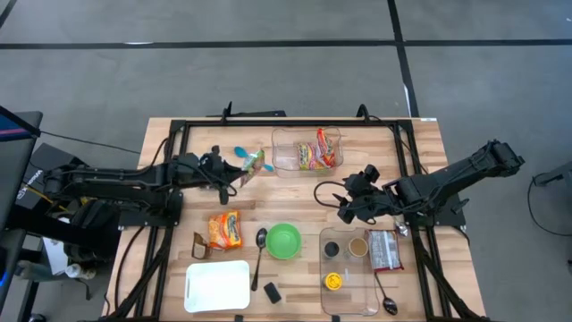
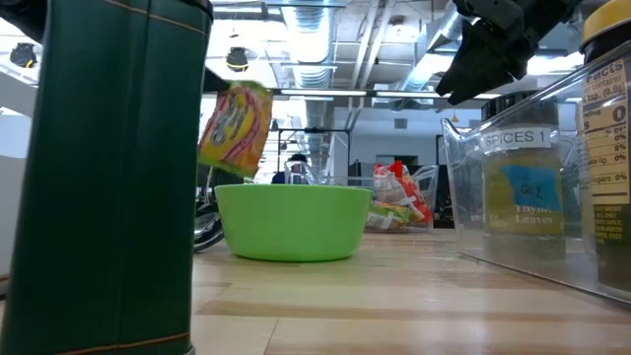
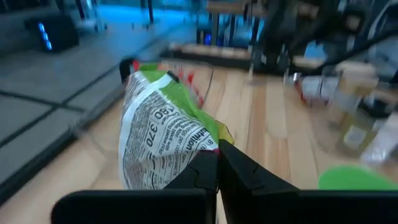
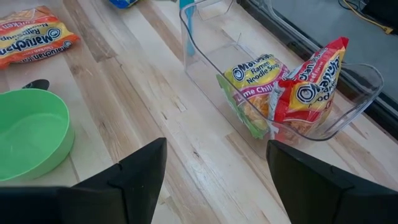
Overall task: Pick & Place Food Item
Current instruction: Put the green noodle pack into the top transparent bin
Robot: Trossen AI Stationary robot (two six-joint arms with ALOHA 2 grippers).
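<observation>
Wooden table slats ran under both arms. Above the table, near its far side, the left gripper pinched a green and yellow noodle packet, just beside the clear plastic bin of noodle packs. A good move, I thought, was to lift over the bin wall, then let go gently. The right gripper waited with fingers spread, near the bin but apart from it.

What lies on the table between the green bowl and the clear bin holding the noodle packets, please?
Only bare wood lies between the green bowl and the clear bin with its noodle packets; the high view shows this.
</observation>
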